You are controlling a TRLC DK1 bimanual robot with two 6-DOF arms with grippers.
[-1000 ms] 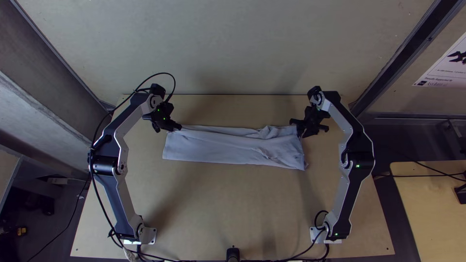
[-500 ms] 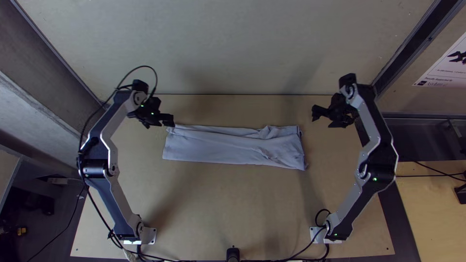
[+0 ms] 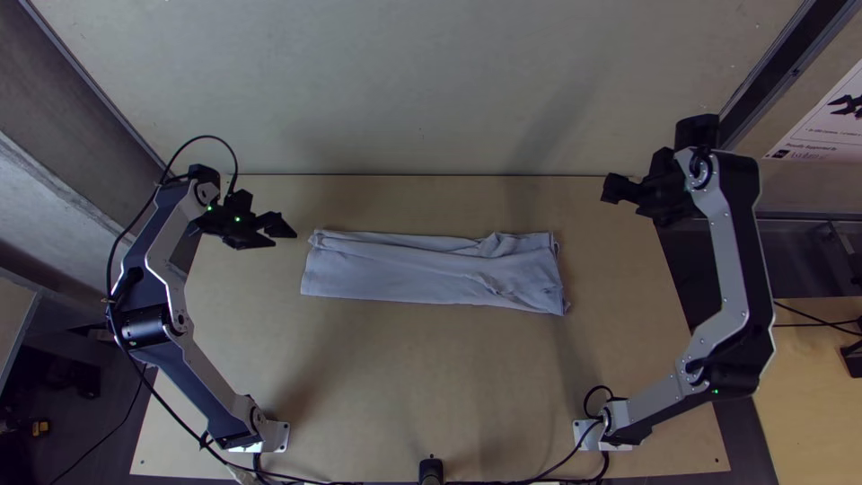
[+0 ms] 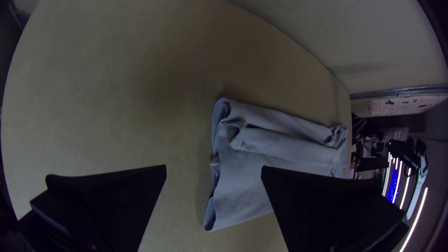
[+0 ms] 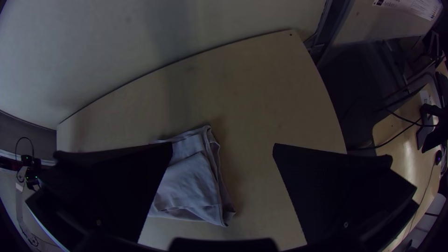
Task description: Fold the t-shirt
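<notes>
We have the pale grey t-shirt lying in a long folded strip on the wooden table. Our left gripper, spread and empty, hangs near one end; our right gripper, likewise, beyond the other. A pale wall backs the table.

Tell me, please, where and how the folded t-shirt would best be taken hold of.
I would pinch the t-shirt by its short end nearest the right pincer, coming in from beyond that end with one finger under the stacked layers. It lies as a long, narrow folded strip, and its layered edges show there.
</notes>
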